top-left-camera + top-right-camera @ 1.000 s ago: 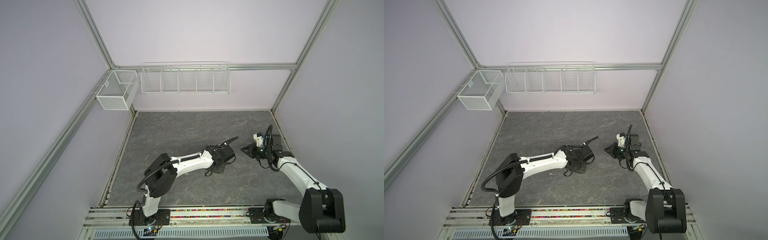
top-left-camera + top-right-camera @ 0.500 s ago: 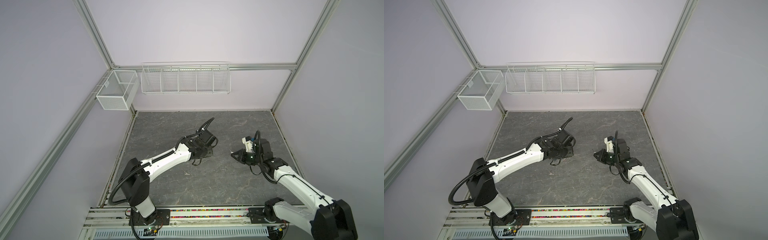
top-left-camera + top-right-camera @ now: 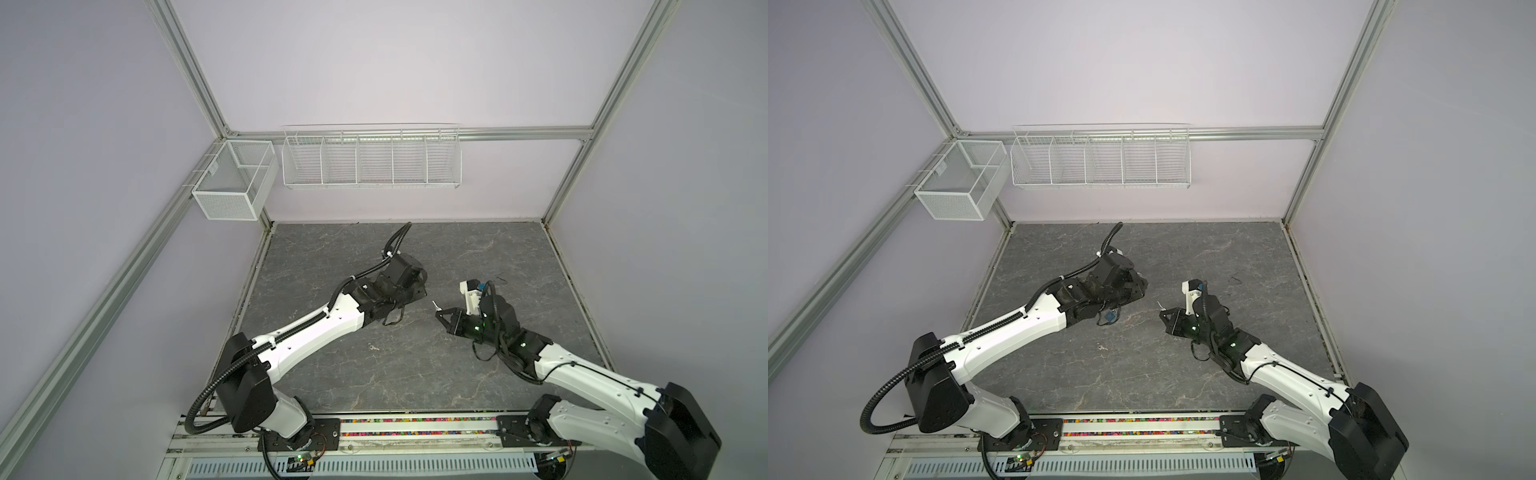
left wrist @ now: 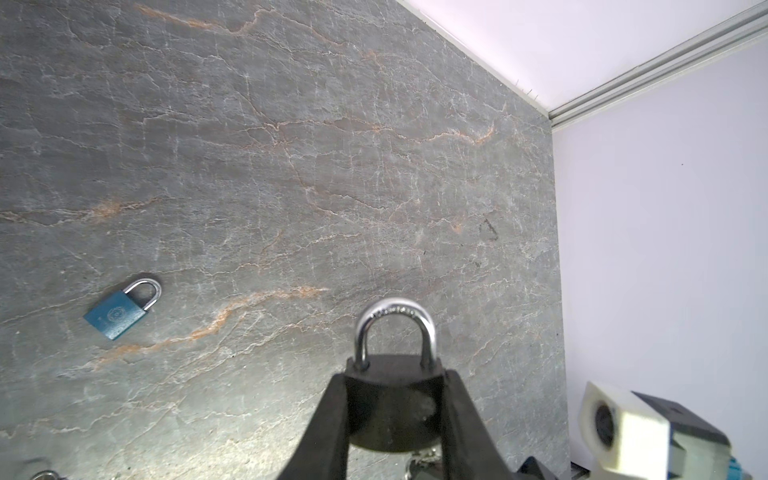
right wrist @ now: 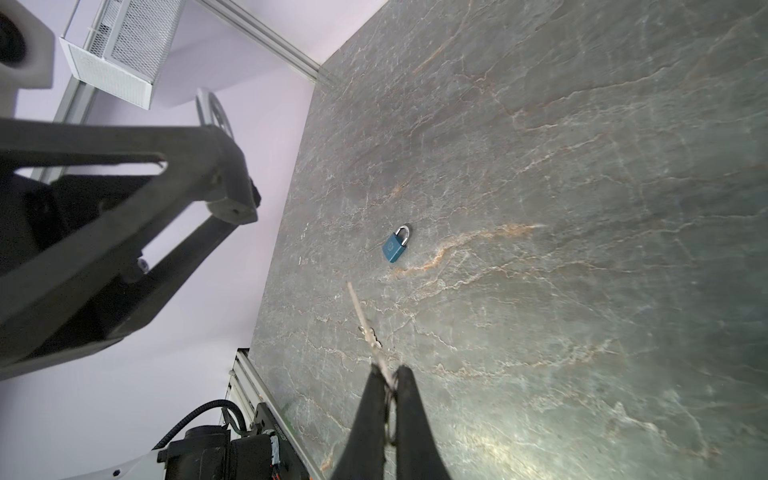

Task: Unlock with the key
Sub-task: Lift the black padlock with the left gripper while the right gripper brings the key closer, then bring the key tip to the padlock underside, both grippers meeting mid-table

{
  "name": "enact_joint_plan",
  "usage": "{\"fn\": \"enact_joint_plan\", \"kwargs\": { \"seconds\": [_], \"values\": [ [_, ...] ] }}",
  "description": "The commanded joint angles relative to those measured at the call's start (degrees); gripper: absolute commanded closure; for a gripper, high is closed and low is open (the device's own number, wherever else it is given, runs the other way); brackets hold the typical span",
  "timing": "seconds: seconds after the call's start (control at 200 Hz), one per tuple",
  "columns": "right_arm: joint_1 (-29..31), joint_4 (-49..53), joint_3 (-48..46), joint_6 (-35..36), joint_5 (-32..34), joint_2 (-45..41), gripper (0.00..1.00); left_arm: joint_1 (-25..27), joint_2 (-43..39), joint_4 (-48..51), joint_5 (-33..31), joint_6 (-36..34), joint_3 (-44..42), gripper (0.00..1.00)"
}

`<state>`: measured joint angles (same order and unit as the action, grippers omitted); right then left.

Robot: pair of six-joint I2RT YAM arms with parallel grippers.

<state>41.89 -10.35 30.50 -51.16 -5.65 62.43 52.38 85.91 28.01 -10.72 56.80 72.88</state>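
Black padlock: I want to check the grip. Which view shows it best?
Left wrist view: the black padlock sits close up, clamped in the left gripper. The right wrist view shows only its shackle and the end of its body; both top views hide it.

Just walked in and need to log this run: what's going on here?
The left end effector grips a black padlock by its body, with the shackle closed. The right end effector pinches a key, held apart from that lock and not yet inserted. A blue padlock lies by itself on the table.
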Motion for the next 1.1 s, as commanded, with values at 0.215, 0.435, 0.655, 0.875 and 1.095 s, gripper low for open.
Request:
{"fn": "enact_joint_plan", "kwargs": {
  "seconds": [0.215,0.435,0.655,0.875,1.095],
  "values": [
    [6.76,-10.07,3.8,-4.3,10.19,4.92,0.94,-0.35,-2.67,-2.87,-1.8,2.31,-0.64,1.0],
    [8.25,-12.58,5.05,-4.27,12.85,6.15,0.94,-0.34,-2.76,-2.87,-1.58,1.73,-0.81,1.0],
    [8.69,-12.37,6.27,-4.63,13.47,7.59,0.94,-0.26,-2.85,-2.66,-2.19,1.22,-0.72,1.0],
    [8.64,-10.78,7.22,-5.27,14.35,7.84,0.94,-0.3,-2.9,-2.43,-2.36,0.94,-0.95,1.0],
    [8.7,-11.04,7.11,-4.97,14.79,6.96,0.94,-0.35,-2.86,-2.32,-2.63,0.52,-1.08,1.0]
  ]
}}
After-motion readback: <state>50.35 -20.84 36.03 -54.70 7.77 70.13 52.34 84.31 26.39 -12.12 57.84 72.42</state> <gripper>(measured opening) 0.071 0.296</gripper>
